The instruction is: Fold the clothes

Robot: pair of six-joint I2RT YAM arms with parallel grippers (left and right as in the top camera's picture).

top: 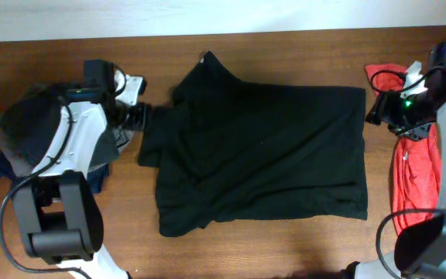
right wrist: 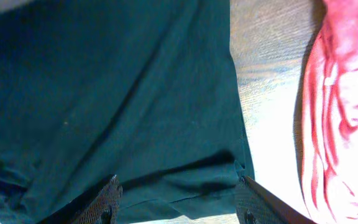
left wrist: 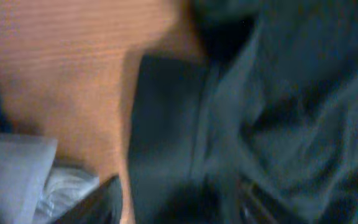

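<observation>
A dark shirt lies spread on the wooden table, wrinkled, with its collar at the left side. My left gripper is at the shirt's left sleeve. In the left wrist view its fingers stand apart with the sleeve cloth between them; the view is blurred. My right gripper is at the shirt's right edge. In the right wrist view its jaws are open over the shirt's hem, and hold nothing.
A red garment lies crumpled at the right table edge, under the right arm; it also shows in the right wrist view. A pile of grey and blue clothes sits at the left, under the left arm.
</observation>
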